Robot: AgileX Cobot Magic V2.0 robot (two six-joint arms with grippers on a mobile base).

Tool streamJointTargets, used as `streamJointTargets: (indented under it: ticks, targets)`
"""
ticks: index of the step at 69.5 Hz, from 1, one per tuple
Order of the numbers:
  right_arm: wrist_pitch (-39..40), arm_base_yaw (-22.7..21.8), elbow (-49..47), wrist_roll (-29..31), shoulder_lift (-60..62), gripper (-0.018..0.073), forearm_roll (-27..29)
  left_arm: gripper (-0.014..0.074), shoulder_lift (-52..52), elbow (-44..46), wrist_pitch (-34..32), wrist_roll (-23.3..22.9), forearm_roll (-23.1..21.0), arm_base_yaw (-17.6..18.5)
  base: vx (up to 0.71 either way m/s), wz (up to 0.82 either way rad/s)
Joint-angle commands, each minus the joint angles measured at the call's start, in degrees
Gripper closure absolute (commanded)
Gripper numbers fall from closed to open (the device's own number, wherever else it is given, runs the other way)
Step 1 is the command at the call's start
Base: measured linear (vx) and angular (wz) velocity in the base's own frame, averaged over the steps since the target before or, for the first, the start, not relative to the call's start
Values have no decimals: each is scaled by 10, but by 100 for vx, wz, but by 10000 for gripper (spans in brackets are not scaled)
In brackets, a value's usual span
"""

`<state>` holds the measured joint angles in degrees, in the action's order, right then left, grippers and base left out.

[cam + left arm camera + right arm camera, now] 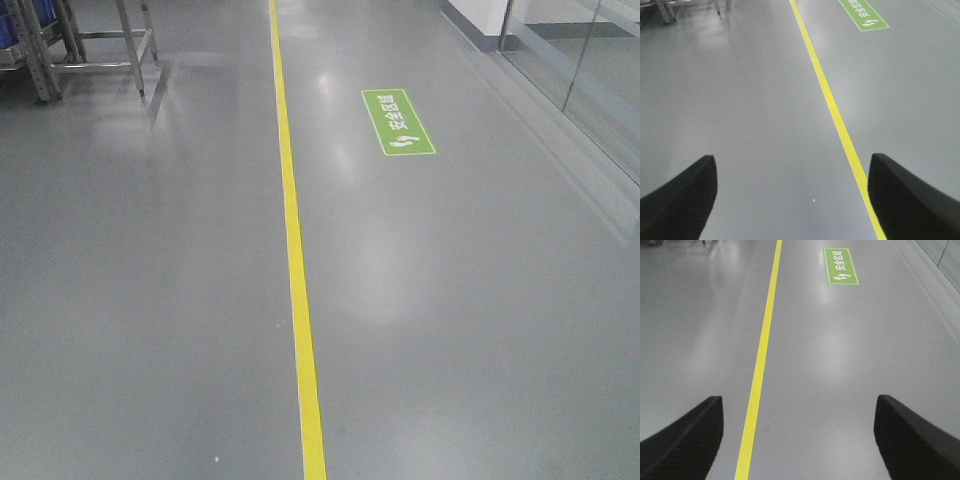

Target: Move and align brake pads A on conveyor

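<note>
Brake pads A and conveyor: cannot tell where they are, as none of the three views shows them. All cameras look at a grey glossy floor [150, 300]. A yellow line [299, 300] runs straight along the floor from the near edge to the far edge, slightly left of centre in the front view. A green sign [398, 122] with white characters and a footprint mark lies flat on the floor right of the line, well apart from it, toward the far side. A metal rack [100, 45] with bare steel legs stands at the far left corner, with something blue [20, 20] in it, cut off by the frame. A glass wall [585, 70] runs along the far right edge of the floor. Left fingers [680, 205]: two black tips at the bottom corners of the left wrist view, spread wide, nothing between them, only floor below; the yellow line passes just beside the inner edge of the right-hand tip. Right fingers [912, 440]: same pose, spread wide, holding nothing, with the yellow line just inside the left-hand tip. A small white speck [215, 460] sits on the floor left of the line near the near edge.
</note>
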<state>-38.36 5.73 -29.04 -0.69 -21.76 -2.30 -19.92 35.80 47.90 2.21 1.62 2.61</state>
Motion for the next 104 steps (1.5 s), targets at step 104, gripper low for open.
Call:
streamJointTargets:
  ticks: [104]
  targets:
    - [41, -4, -15, 7, -5, -23, -5, 21, -6, 13, -35, -1, -3, 3, 61, 6]
